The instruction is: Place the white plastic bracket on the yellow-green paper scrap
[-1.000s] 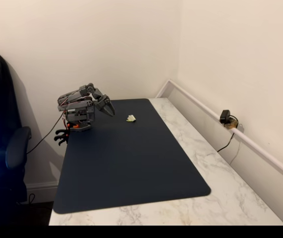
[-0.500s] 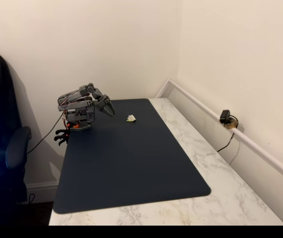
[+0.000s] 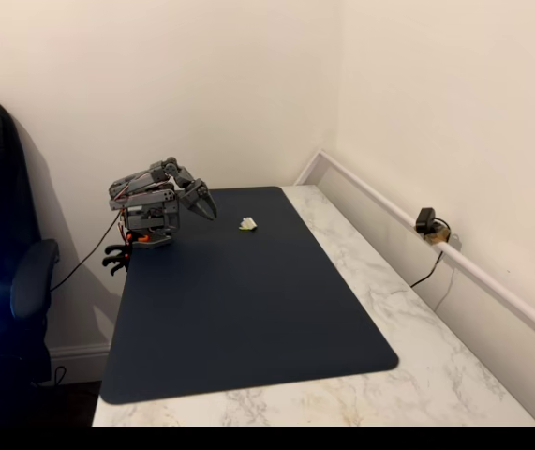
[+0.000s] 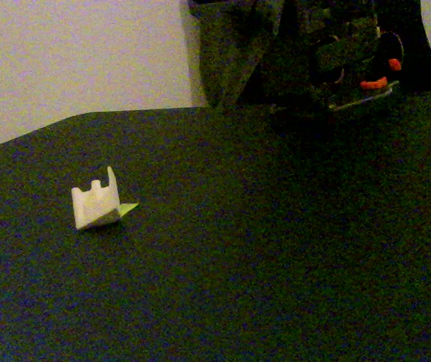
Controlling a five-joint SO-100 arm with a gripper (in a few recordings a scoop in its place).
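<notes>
In a fixed view we see the gripper [image 3: 207,206] empty and narrowly parted at the dark mat's [image 3: 248,309] far left edge, the white plastic bracket [image 3: 247,223] lying apart to its right. In another fixed view we find the bracket sitting on the yellow-green paper scrap [image 4: 127,208], whose tip pokes out rightward

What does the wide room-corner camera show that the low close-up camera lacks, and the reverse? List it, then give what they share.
The wide fixed view alone shows the marble tabletop, the office chair, the small black camera by the wall, and the claw hanging above the mat, apart from the pieces. The close fixed view alone shows the white plastic bracket resting over the yellow-green paper scrap, whose tip sticks out. Both fixed views share the dark mat, the bracket and the arm's base.
</notes>
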